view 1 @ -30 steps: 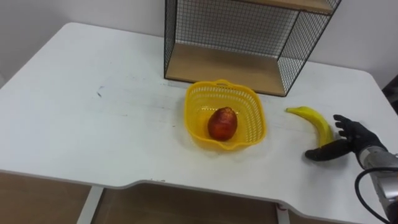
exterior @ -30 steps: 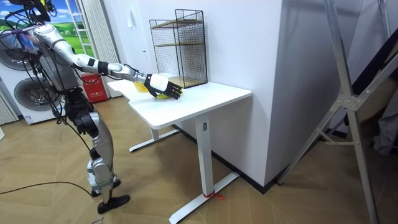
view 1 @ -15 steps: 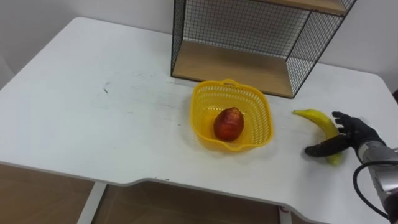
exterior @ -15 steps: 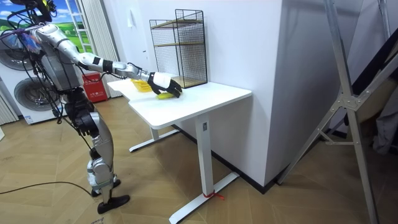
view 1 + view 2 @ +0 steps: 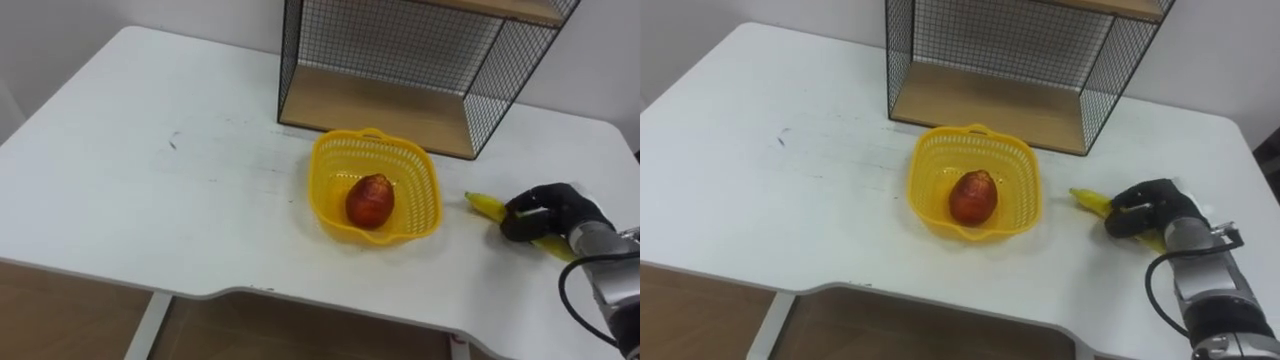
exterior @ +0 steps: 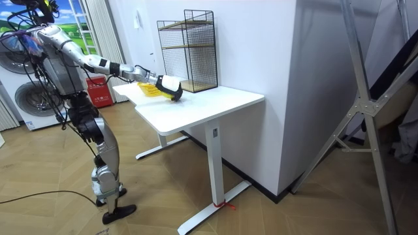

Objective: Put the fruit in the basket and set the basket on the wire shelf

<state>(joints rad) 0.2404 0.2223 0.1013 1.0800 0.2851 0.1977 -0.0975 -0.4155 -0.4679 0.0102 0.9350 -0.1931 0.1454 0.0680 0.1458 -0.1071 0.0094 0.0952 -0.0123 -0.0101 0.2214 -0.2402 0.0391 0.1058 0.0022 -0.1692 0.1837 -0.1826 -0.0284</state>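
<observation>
A yellow plastic basket [image 5: 328,190] stands on the white table [image 5: 150,210], just in front of the wire shelf [image 5: 380,105]. One red fruit [image 5: 370,199] lies inside it. To the basket's right a banana [image 5: 483,204] lies on the table, its stem end pointing at the basket. My right hand [image 5: 545,210] rests over the banana's middle with its fingers and thumb curled round it; the fruit's tips stick out on both sides. In the room view the robot stands at the table's long front side, its right arm stretched out to the banana [image 6: 171,91].
The black wire shelf has a wooden bottom board [image 5: 370,100] and an open front facing the basket. The table's right edge [image 5: 630,160] runs close to my right hand. Wide bare tabletop lies to the basket's left.
My right hand has gone from open beside the banana to curled round its middle, a little nearer the basket. The view has shifted slightly; the basket and red fruit stay put.
</observation>
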